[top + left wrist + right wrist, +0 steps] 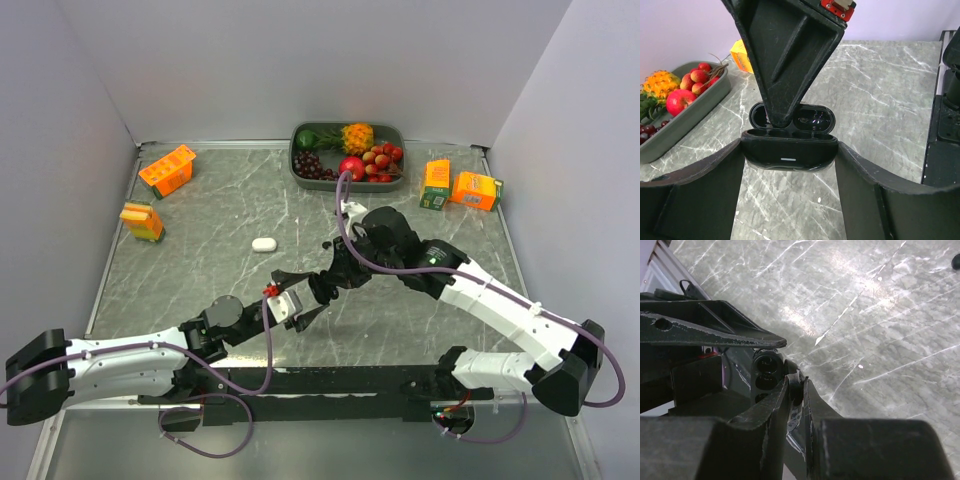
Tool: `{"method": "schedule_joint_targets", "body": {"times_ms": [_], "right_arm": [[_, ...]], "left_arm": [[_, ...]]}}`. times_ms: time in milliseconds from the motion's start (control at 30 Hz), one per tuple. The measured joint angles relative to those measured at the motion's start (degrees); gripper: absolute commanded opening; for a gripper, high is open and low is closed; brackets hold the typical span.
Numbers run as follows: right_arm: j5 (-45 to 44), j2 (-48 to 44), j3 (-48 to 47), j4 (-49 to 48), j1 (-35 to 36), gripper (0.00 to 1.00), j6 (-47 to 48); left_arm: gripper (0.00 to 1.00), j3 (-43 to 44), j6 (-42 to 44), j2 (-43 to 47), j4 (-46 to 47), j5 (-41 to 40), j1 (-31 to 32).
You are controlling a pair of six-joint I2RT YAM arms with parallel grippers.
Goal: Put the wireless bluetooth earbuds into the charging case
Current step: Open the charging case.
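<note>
My left gripper (789, 159) is shut on the black charging case (785, 150), gripping its two ends and holding it above the table with the lid (815, 119) open. My right gripper (798, 381) is shut on the case too, at its open wells (765, 371). In the left wrist view the right gripper's fingers (785, 60) come down from above into the case's left well. From above, both grippers meet mid-table (315, 290). A small black bud (955, 261) lies on the table. The white earbuds are out of view.
A white pill-shaped case (264, 244) lies on the marble table left of centre. A grey tray (300, 168) of fruit stands at the back. Orange cartons sit at the left (167, 170) (142, 221) and right (436, 184) (476, 190).
</note>
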State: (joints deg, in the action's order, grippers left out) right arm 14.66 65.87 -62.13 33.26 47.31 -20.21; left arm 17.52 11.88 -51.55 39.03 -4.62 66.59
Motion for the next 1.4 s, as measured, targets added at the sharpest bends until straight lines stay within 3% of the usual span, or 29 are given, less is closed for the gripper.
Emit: {"method": "schedule_joint_targets", "body": {"times_ms": [100, 133, 567, 767, 967, 1100, 1267, 1400], "right_arm": [[-0.02, -0.79, -1.01, 0.61, 0.07, 0.00, 0.92], [0.02, -1.11, -1.46, 0.74, 0.07, 0.00, 1.29], [0.35, -6.47, -5.51, 3.41, 0.50, 0.00, 9.88], [-4.57, -6.45, -6.49, 5.84, 3.58, 0.00, 14.64], [-15.52, -6.71, -7.13, 5.99, 10.67, 0.00, 22.80], [-22.64, -9.09, -4.66, 3.21, 16.39, 0.00, 29.20], [-27.67, -10.64, -3.54, 1.88, 19.87, 0.00, 34.18], [-29.77, -10.54, -3.32, 0.72, 22.14, 0.00, 36.52]], "left_arm": [[0.76, 0.87, -0.07, 0.61, -0.63, -0.66, 0.31], [0.98, 1.20, -0.09, 0.87, -0.81, -0.83, 0.37], [0.96, 2.93, -3.58, 4.57, -8.96, -7.28, 0.13], [0.96, 5.77, -7.41, 5.05, -13.09, -5.95, 0.13], [0.96, 8.90, -11.78, 6.93, -17.64, -1.05, 0.09], [0.96, 9.84, -14.75, 7.50, -20.00, 7.63, -2.67], [0.99, 9.86, -17.22, 6.91, -21.62, 16.74, -7.67], [0.94, 9.94, -17.29, 6.16, -21.99, 20.52, -8.11]]}}
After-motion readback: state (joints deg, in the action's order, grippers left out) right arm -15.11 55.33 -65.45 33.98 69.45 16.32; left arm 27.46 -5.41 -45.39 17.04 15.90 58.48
